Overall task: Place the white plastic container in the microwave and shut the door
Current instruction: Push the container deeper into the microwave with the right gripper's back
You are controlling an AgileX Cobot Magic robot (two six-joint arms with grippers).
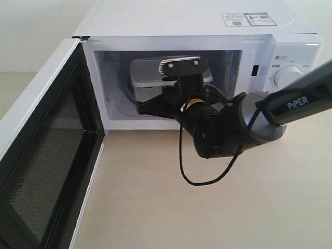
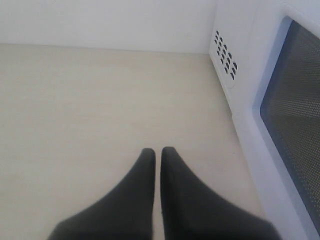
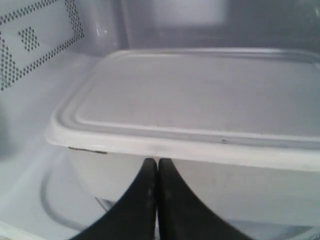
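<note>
Surface: pale wood table (image 1: 155,207), white wall behind.
Place: white plastic container (image 3: 200,100) inside the microwave (image 1: 181,21), on the turntable (image 3: 50,200); door (image 1: 46,171) wide open.
Relation: container straight ahead of right gripper (image 3: 158,162), its long axis across the jaws; right arm nearer.
Jaws: both pairs together, empty; left gripper (image 2: 157,152) beside the door's outer face.
Look: translucent white, rounded corners, flat rimmed lid on.

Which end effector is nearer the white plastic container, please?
Right. The right end effector is at the container inside the microwave; the left end effector sits beside the door.
</note>
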